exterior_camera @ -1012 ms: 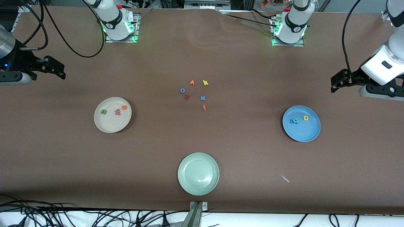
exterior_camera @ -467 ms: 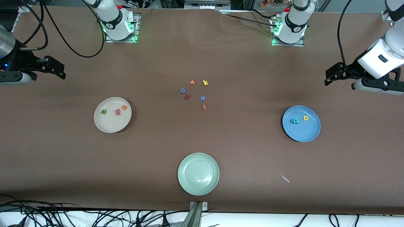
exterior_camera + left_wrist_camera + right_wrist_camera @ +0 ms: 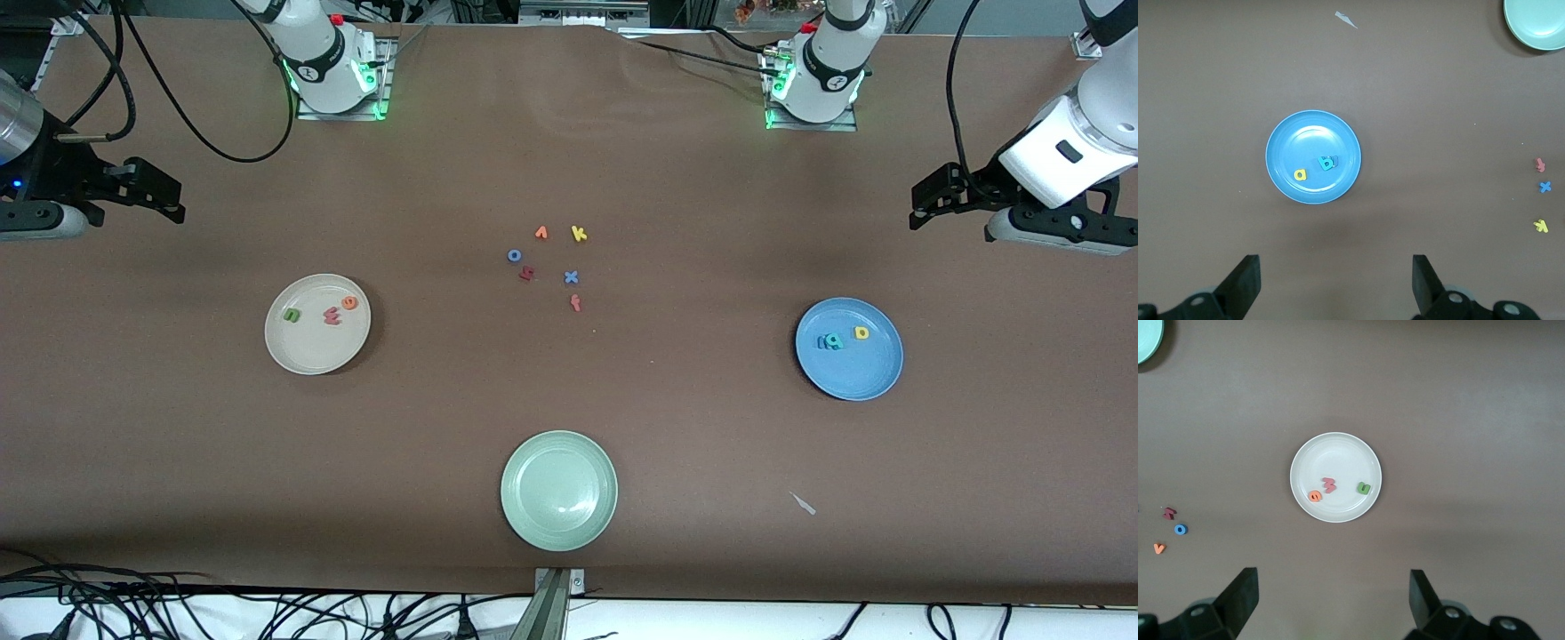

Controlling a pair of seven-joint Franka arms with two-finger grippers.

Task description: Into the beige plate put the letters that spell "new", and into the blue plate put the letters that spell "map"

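Observation:
The beige plate (image 3: 311,351) holds the green "n" (image 3: 291,314), the pinkish-red "w" (image 3: 332,316) and the orange "e" (image 3: 349,302). On the blue plate (image 3: 853,373) lie the teal "a" (image 3: 834,341), touching the blue "m" (image 3: 824,340), and the yellow "p" (image 3: 861,332). My left gripper (image 3: 925,203) hangs open and empty over bare table at the left arm's end. It looks down on the blue plate (image 3: 1311,133). My right gripper (image 3: 164,197) waits open and empty at the right arm's end, with the beige plate (image 3: 1335,453) in its view.
A pale green plate (image 3: 558,444) sits empty near the front edge. Loose letters lie mid-table: orange "v" (image 3: 540,233), yellow "k" (image 3: 578,234), blue "o" (image 3: 514,256), blue "x" (image 3: 571,277), red "f" (image 3: 576,303). A paper scrap (image 3: 804,503) lies nearer the camera than the blue plate.
My left arm has drawn back from the blue plate, its gripper still open. The right arm, plates and letters have not moved.

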